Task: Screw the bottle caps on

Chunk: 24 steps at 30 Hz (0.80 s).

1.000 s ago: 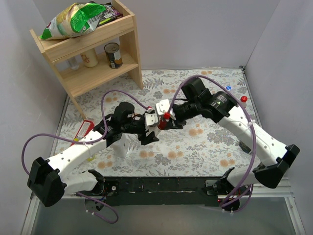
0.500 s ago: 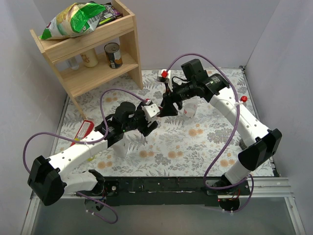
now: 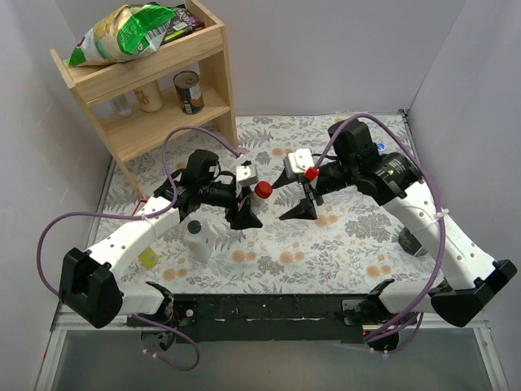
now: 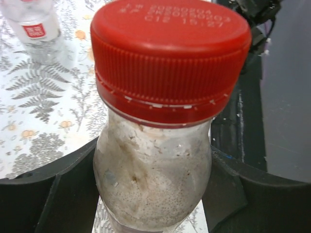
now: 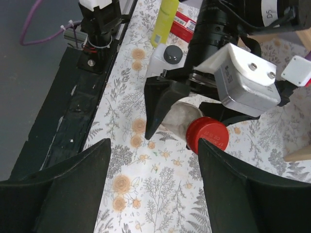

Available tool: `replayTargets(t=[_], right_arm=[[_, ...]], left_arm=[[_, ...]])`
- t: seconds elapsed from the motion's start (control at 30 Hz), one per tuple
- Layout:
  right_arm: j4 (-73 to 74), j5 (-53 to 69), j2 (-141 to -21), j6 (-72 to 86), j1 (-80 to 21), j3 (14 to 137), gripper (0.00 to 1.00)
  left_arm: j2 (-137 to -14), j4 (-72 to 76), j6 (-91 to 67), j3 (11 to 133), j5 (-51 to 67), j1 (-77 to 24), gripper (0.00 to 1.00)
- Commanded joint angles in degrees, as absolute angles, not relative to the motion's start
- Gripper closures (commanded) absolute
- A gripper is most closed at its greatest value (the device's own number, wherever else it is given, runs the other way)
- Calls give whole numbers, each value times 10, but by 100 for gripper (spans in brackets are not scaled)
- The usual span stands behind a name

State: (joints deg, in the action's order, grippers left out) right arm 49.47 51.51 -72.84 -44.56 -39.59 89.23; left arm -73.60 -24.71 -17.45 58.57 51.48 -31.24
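Floral desk (image 3: pixel 342 236) first: both arms meet over the middle of it. Left arm (image 3: pixel 137 236) runs up from its near-left base w/ the wrist pointing right. Right arm (image 3: pixel 427 220) comes in from the right side and bends back toward it, so the two wrists face each other, close but apart.

Bottle (image 4: pixel 153 179) is up off the desk. The left fingers (image 4: pixel 43 194) are clamped on both sides of its body just under the shoulder. It looks like thin clear plastic, prob light, walls cloudy and crinkled. Imo it'll squash or spin if squeezed hard, so that grip near the neck seems right.

Right fingers (image 5: pixel 53 194) are spread wide w/ nothing in them, aimed at the red cap (image 5: pixel 208 135). Cap's sitting on the neck. It's stiff + ribbed, so take it by the ribbed side. Can't tell if it's tight yet.
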Motion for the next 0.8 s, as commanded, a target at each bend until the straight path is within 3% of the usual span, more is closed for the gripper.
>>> replayTargets(t=[0.0,0.37,0.77], right_arm=[[384,503,-741,-390,-396,859,23],[343,526,-775,-344,-396,857,27],[345,545,-812,-325,-396,866,41]], left_arm=[[-725,-278,-160,607,573,-312,100],[-721,-287,-109,613,572,-313,100],[-715,-280,-91,615,559,-312,100]])
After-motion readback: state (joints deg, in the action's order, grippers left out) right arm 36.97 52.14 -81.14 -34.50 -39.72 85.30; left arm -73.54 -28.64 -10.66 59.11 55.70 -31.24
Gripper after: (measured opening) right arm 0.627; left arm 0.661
